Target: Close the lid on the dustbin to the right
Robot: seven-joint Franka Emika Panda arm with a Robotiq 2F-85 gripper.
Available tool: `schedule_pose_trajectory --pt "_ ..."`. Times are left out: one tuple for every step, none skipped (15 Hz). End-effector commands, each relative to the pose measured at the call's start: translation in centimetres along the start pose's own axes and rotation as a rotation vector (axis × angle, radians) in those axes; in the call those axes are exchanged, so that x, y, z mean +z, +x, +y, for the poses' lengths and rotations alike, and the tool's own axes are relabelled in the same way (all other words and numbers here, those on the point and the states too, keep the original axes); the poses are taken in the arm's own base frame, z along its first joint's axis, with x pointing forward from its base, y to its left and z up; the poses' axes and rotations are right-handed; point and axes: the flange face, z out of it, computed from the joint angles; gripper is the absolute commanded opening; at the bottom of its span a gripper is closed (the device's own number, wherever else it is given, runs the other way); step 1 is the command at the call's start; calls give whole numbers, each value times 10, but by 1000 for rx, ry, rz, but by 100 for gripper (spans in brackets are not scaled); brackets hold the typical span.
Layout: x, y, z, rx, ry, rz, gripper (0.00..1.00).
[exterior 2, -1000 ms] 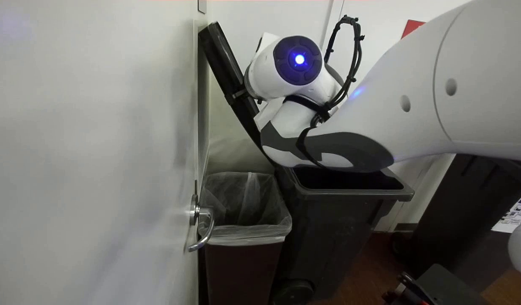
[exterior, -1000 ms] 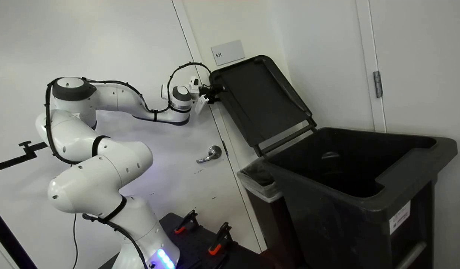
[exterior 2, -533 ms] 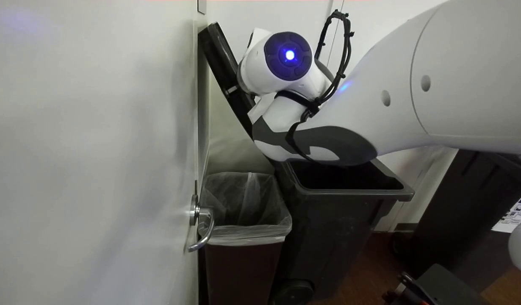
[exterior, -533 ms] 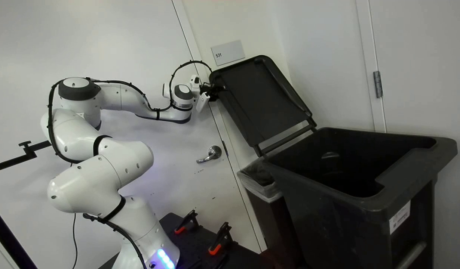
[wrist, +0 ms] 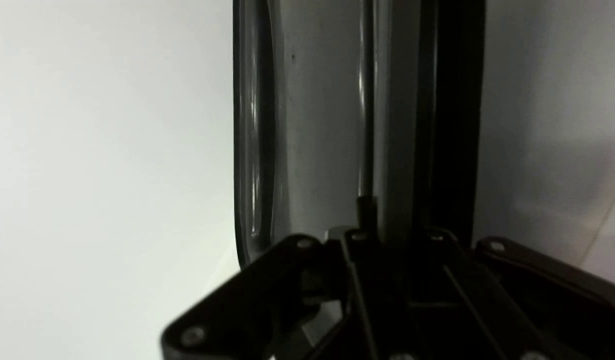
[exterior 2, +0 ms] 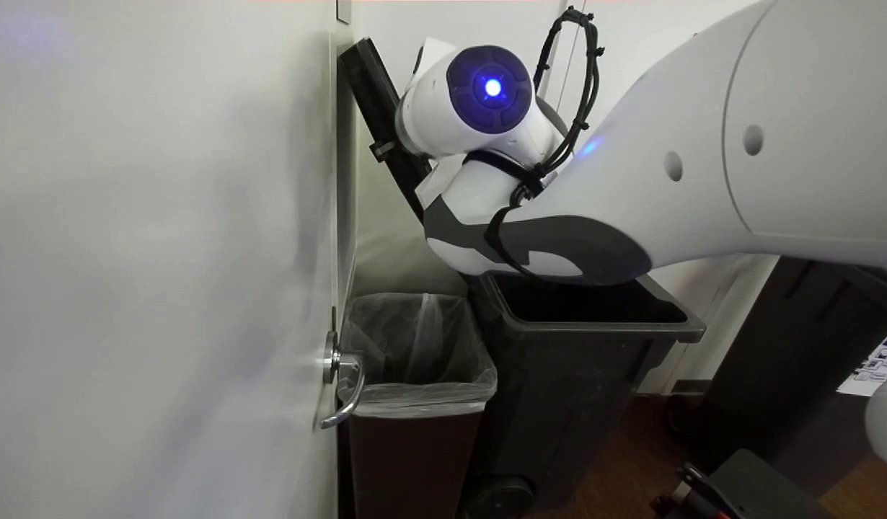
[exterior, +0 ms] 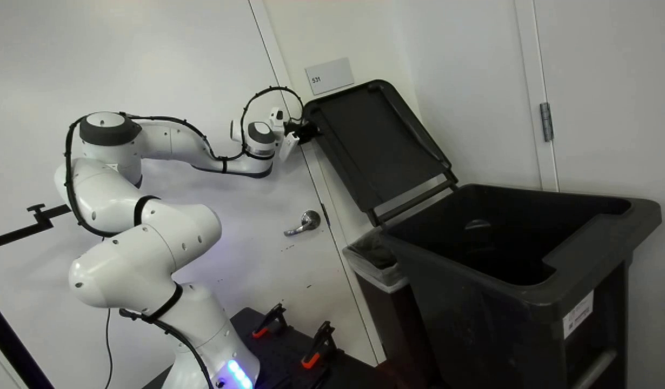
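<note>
Fingers [exterior: 310,131] slightly higher, beside raised lid [exterior: 381,146]

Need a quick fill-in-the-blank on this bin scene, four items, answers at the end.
1. The lid of the dustbin is ____ (open/closed).
2. The gripper is nearer the lid's ____ (free/hinged) end.
3. The wall sign carries the number ____.
4. The colour of the round wrist light is ____.

Missing words: open; free; 531; blue.

White arm [exterior: 186,229] in a folded zigzag, forearm [exterior: 165,141] nearly level, dark pincer [exterior: 311,131] foremost, grip unclear.
</note>
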Motion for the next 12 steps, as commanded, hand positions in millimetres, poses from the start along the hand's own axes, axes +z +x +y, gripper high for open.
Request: schedule_pose_trajectory --pt "-15 2 28 25 -3 29 0" --pt "-19 -1 38 42 -11 29 3" --pt "-22 -6 47 61 -15 28 3" --pt "-25 -11 58 80 -20 29 3" --pt "-28 -17 70 102 -29 27 3" --pt "-30 -24 82 130 -34 27 3" --pt "-32 -32 94 159 -36 29 3" --pt "-34 -36 104 181 -39 34 3" --pt "-35 -44 114 209 -38 38 3" --pt "-36 -51 123 239 -33 45 3" --pt "-38 -59 132 273 -24 56 3" --pt "-39 -65 140 300 -17 65 3"
